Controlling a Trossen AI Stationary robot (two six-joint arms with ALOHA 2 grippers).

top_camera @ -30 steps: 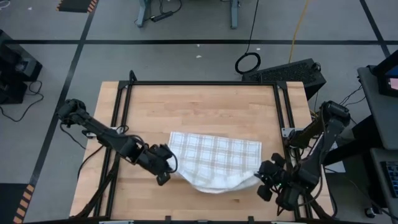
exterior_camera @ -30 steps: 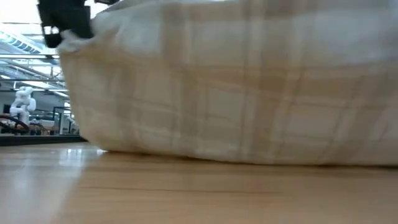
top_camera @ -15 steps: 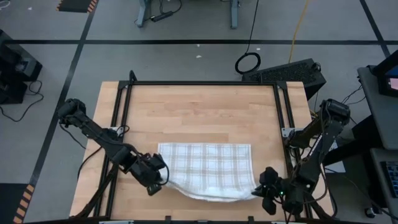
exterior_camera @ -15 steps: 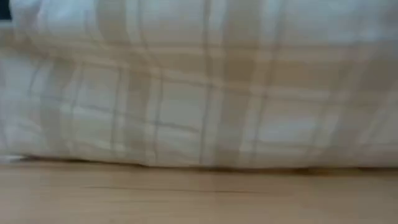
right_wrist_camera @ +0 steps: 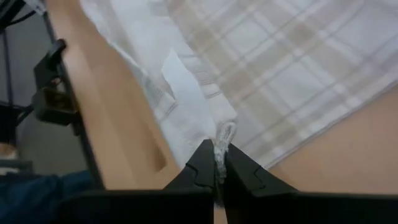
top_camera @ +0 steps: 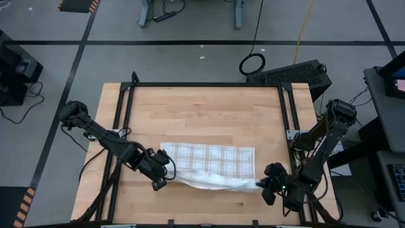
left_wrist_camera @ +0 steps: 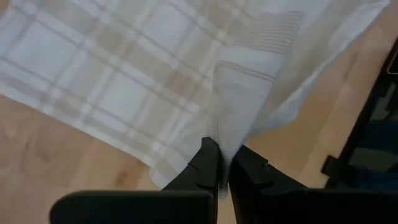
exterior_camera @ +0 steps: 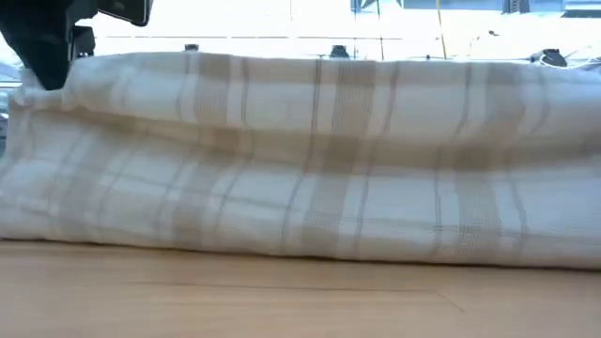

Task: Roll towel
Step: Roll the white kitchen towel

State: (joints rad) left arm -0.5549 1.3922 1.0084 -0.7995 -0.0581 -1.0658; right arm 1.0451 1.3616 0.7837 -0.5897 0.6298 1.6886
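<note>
Both arms pinch the near corners of the towel (top_camera: 209,163) at the front of the table (top_camera: 202,107), a hold that appears meant to keep the edge taut and level so the cloth can be turned over on itself into a roll. The left gripper (left_wrist_camera: 222,163) has its fingers (left_wrist_camera: 204,163) closed almost completely on a bunched corner of fabric, which rises out from between them; the right gripper (right_wrist_camera: 217,158) is likewise clamped tight, with a thin twist of hem caught between its fingers (right_wrist_camera: 202,160) and a small white tag (right_wrist_camera: 180,78) lying just beyond them. Between the two pairs of fingers the near edge sags in a soft white fold, lifted a little and doubled back, while past the fingers the rest of the cloth lies flat on the wood, stretching away toward the middle of the table. From table height the towel stands as a low, rumpled bank, thin and white, crossed by a grey-tan plaid grid. No tight roll has formed yet, so the rolling seems barely begun.
</note>
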